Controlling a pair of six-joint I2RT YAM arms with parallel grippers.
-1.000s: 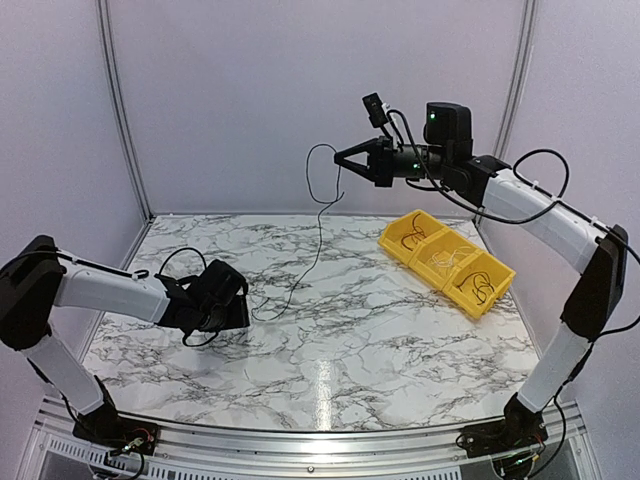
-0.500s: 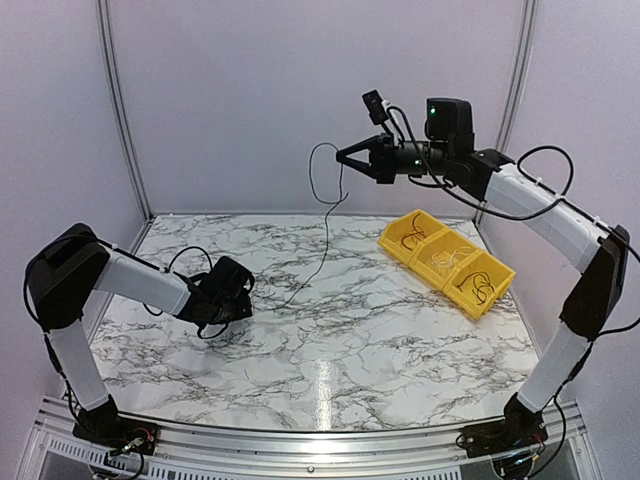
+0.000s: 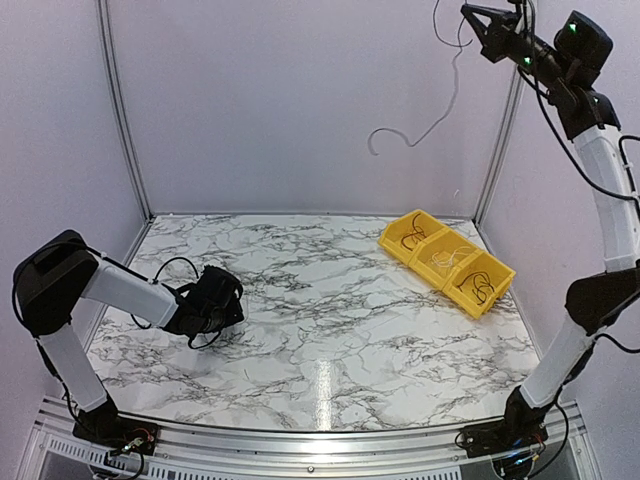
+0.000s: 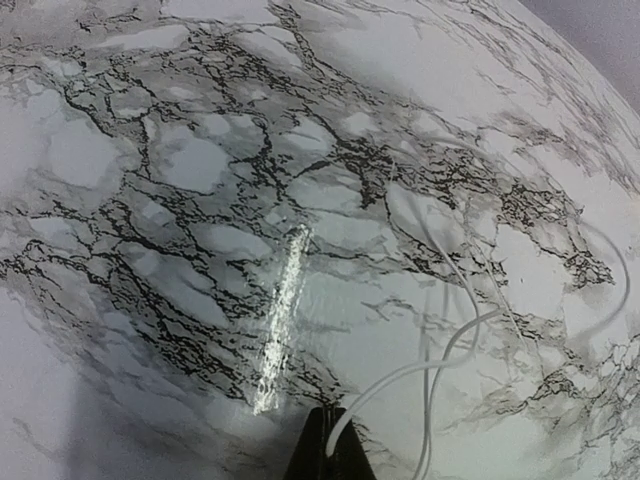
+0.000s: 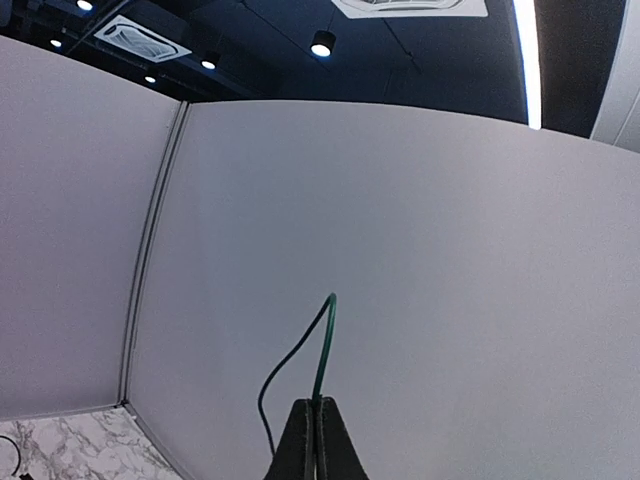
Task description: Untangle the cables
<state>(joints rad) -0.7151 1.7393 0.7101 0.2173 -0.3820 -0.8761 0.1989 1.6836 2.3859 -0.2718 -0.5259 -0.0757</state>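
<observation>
**Marble top being left behind by one cable as it is hoisted clear**

Marble-patterned table (image 3: pixel 330 340) is no longer being touched by the strand that, a second ago, was trailing from the right gripper down to the middle of its surface. The right arm (image 3: pixel 610 190) is now being held far higher, stretched up toward the far right corner of the enclosure. The left arm (image 3: pixel 120 290) is being kept low at the left side, much as before.

The yellow bin (image 3: pixel 432 282) is being left untouched at the far right, with dark wires lying in at least two of its three compartments.

The lifted cable (image 3: pixel 440 110) is being dangled wholly in the air against the far wall, its curled free end hanging well above the table. It is therefore judged to be separated, and a drop into the bin seems the likely next call.

A second cable (image 4: pixel 445 350), looking pale in the left wrist view, is being pinned at the table surface.

The right gripper (image 3: pixel 472 14) is being kept clamped on the lifted cable, as the right wrist view confirms. The left gripper (image 4: pixel 327 455) is likewise being kept pinched together on the second cable.
</observation>
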